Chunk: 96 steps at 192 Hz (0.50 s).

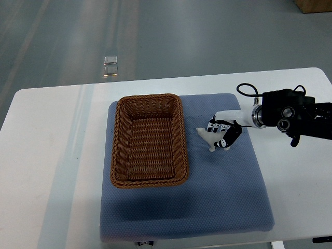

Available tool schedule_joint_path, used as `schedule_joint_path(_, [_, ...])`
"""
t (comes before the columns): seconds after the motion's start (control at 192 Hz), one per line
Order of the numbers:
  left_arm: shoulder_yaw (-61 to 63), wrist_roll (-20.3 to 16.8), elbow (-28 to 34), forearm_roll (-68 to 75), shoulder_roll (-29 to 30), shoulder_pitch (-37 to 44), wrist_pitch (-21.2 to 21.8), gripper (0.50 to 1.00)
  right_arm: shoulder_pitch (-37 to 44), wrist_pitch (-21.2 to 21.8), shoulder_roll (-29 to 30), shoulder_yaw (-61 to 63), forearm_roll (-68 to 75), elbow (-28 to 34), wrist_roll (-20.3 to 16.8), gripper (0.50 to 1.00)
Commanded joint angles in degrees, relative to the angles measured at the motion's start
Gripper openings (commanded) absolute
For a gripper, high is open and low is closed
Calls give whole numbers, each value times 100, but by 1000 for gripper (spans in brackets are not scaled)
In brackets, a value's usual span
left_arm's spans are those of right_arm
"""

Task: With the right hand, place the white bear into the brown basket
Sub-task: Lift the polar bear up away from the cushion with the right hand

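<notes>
The brown wicker basket lies on the left part of a blue mat, with nothing inside it. Just to its right, the white bear is small and partly covered by my right hand. That hand reaches in from the right edge, its black and white fingers curled around the toy. The bear's left side, middle and two lower limbs show. The hand and bear are low over the mat, a short gap away from the basket's right rim.
A white table carries the mat. The black forearm and wrist unit with a looped cable extends to the right edge. Grey floor lies beyond the table's far edge, with a cardboard box corner at top right.
</notes>
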Motion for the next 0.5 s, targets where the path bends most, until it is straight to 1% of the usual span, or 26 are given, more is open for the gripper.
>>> schedule_joint_path(0.0, [0, 0, -1, -2, 0, 0, 0, 1000, 449, 206, -328, 172, 62, 102, 1, 500])
schedule_joint_path(0.083, [0, 0, -1, -2, 0, 0, 0, 1000, 871, 435, -653, 251, 106, 190, 1, 500])
schedule_joint_path(0.182, [0, 0, -1, -2, 0, 0, 0, 1000, 1591, 812, -1092, 260, 194, 296, 9, 500])
schedule_joint_path(0.281, [0, 0, -9, -2, 0, 0, 0, 1000, 2058, 1093, -1339, 260, 229, 340, 1, 500])
schedule_joint_path(0.369, [0, 0, -18, -2, 0, 0, 0, 1000, 2216, 1208, -1409, 260, 238, 348, 9, 500])
schedule_joint_path(0.494, [0, 0, -44, 7, 0, 0, 0, 1000, 2234, 1138, -1295, 260, 238, 348, 9, 500])
